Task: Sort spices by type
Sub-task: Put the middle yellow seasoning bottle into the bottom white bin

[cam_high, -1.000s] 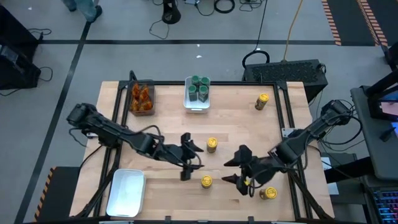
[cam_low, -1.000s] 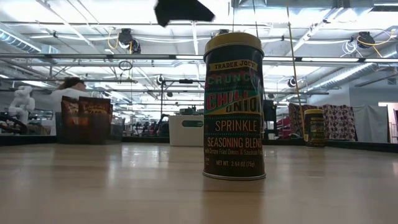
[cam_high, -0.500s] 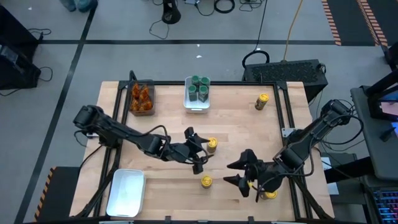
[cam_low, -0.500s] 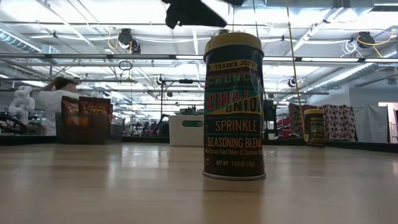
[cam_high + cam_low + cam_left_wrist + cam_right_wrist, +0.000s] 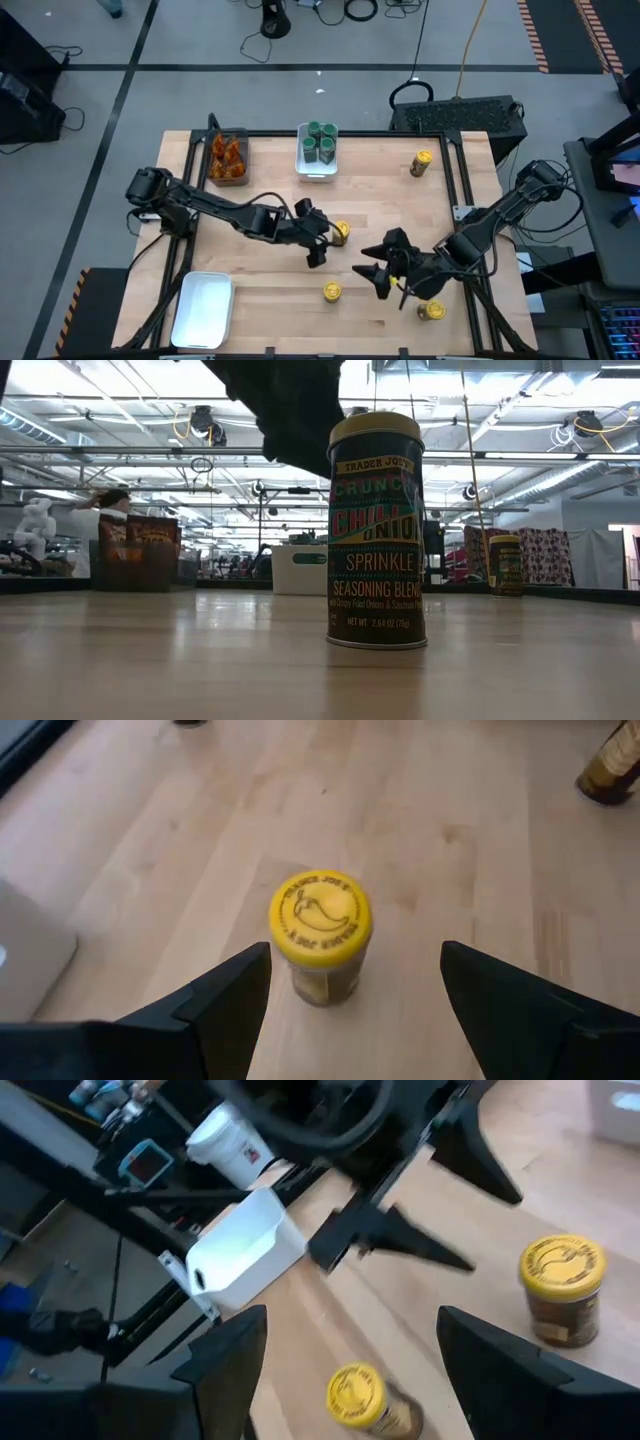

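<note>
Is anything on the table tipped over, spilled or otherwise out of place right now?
Nothing looks spilled or damaged. Four yellow-lidded jars stand scattered on the bare table, unsorted, while the green-lidded jars sit together in a white tray.

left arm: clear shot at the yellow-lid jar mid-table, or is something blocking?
Probably yes. The left gripper is open with the yellow-lidded jar upright and centred ahead of its fingers, bare table around it. The right gripper is off to the side.

Grey floor with cables, bright ceiling strip lights
</note>
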